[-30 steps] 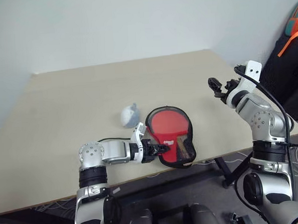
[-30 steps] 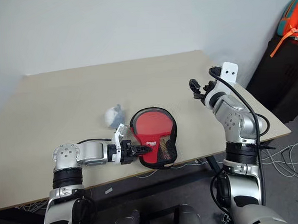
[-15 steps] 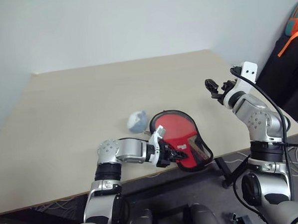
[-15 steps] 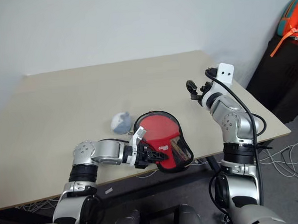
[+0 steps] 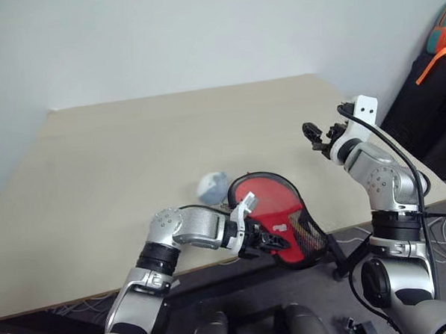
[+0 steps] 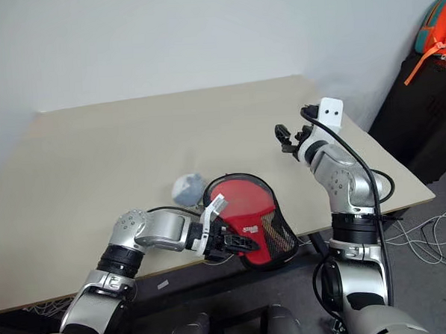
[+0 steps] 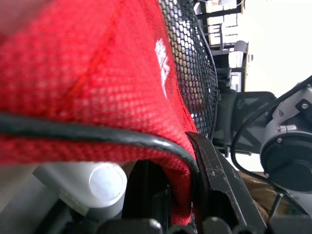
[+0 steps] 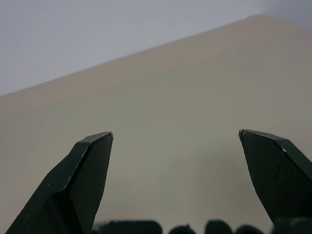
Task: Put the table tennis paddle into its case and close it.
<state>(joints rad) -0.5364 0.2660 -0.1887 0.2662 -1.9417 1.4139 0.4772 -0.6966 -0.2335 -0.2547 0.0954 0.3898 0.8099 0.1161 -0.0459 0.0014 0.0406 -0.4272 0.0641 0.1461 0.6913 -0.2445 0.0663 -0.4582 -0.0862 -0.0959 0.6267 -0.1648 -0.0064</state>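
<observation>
Table (image 5: 118, 157): broad bare surface lying open from nine through one o'clock, the small grey wad (image 5: 211, 186) and the case (image 5: 282, 216) sitting just beside each other at the six o'clock edge, blocking passage there.

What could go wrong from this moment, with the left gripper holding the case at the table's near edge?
1. The left gripper pinches only the rim of the case, which partly overhangs the table edge; a slip would likely drop it to the floor.
2. The small grey wad sits right beside the case and may get knocked.
3. The right gripper is open and apart from the case, so nothing else steadies it.
</observation>
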